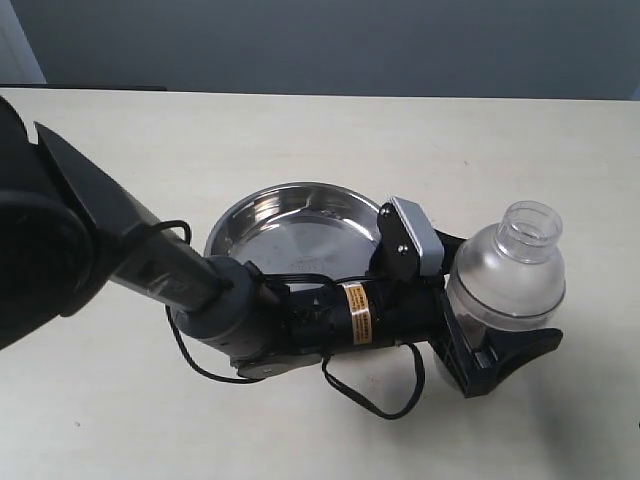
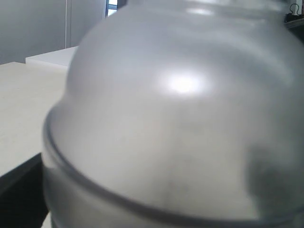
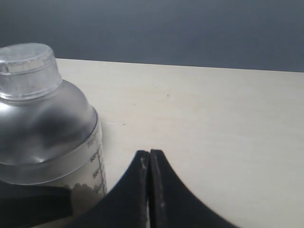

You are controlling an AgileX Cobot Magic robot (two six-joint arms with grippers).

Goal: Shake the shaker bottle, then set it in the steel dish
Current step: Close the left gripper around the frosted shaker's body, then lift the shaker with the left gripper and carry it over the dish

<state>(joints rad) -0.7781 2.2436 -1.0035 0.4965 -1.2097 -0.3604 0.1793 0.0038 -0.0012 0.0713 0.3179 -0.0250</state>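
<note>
Over the table (image 1: 300, 130) the shaker bottle (image 1: 505, 280) is between the open jaws of the left end effector (image 1: 505, 345); the right end effector (image 3: 150, 190) is closed together.

The pale table (image 1: 300, 130) carries 1 steel dish (image 1: 300, 232).

One shaker bottle (image 1: 507, 272), one steel dish (image 1: 290, 205), one table (image 1: 300, 130), one left hand (image 1: 503, 357), one right hand (image 3: 149, 159)

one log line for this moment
left gripper: open around upright bottle | bottle: beside dish, not in it | right gripper: shut, empty
</note>
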